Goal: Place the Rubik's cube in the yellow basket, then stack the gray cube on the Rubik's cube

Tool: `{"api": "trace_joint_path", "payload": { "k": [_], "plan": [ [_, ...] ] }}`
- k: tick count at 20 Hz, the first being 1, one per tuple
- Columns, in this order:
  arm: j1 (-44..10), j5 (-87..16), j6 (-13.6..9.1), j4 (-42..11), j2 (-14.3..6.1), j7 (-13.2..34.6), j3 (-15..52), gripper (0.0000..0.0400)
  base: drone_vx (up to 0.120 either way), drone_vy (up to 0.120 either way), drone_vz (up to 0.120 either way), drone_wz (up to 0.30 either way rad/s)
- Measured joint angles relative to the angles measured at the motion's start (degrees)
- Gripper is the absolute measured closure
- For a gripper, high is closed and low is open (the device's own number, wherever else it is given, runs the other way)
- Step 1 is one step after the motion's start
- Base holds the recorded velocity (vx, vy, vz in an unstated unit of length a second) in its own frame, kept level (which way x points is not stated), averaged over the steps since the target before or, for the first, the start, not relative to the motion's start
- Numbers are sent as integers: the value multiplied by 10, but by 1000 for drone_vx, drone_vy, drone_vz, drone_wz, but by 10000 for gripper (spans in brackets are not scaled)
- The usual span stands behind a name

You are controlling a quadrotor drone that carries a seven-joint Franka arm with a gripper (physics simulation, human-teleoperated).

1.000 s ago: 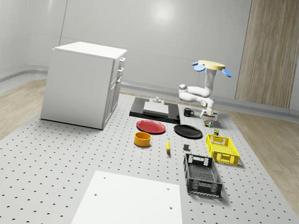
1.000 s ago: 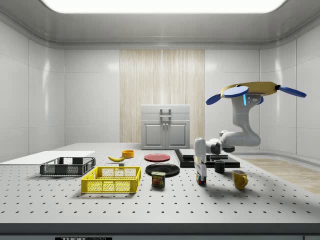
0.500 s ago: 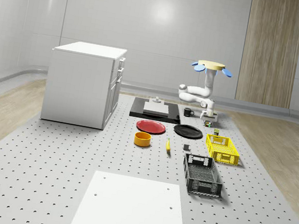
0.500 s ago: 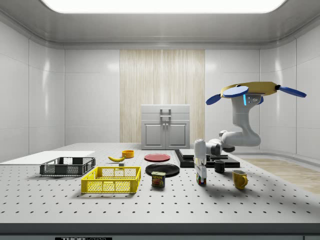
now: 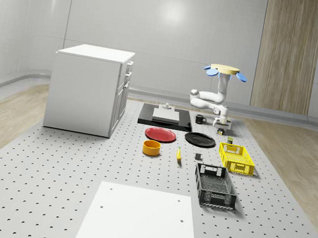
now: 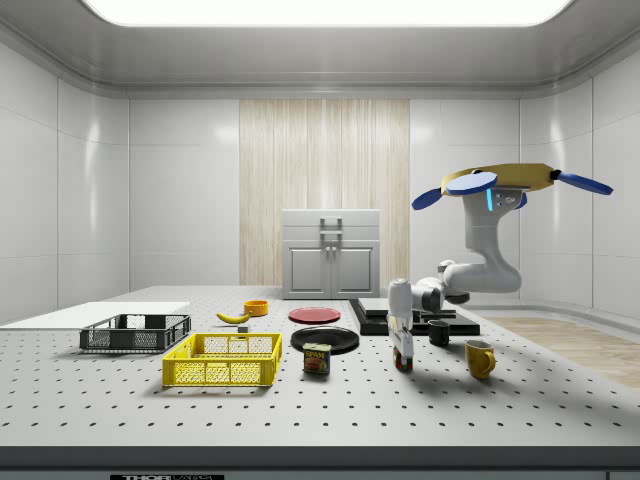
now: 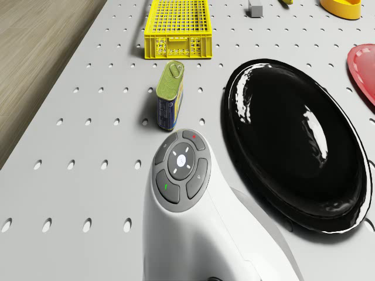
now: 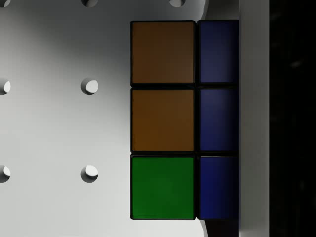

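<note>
Tagging drone [image 6: 500, 182] as hovering above the desk [image 6: 320, 420], arm folded down in front. Marking pincer [image 6: 402, 343] as lowered straight onto the Rubik's cube [image 8: 163, 118]; cannot tell whether apart or clamped on it, so leaving that open. Placing Rubik's cube directly under the pincer, seemingly resting on the desk, with brown, green and blue tiles facing the wrist camera, off-centre there.

Noting meat can [image 7: 170, 96] standing just beyond the pincer, on the line toward the yellow basket [image 7: 176, 45]; black plate [image 7: 293, 140] just beside the pincer; yellow mug [image 6: 479, 358] near it on the other side. Placing gray cube [image 7: 255, 9] beside the basket, farther from the pincer than the can, untouched on the desk.

Judging step as the grasp of the Rubik's cube; nothing in the basket yet.

Risks from here:
- Off-centre hold, likely to twist or drop the cube on lift.
- Low carry toward the basket, likely to clip the can and knock it along.
- Drone sway at release, enough to land the cube tilted against the basket wall and leave no level face for stacking the gray cube.
- Lifting before a firm clamp, leaving the cube behind.
</note>
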Motion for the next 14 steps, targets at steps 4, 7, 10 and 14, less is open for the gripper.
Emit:
{"api": "trace_joint_path", "payload": {
  "k": [4,7,10,14],
  "plan": [
    [1,22,-7,-5,-1,2,22,74,0,0,80,0],
    [1,38,-11,-8,-1,3,39,75,27,0,120,0],
    [1,48,-13,-10,-3,5,49,75,13,0,120,0],
    [0,55,-12,-11,-6,6,56,75,120,0,120,0]
  ]
}}
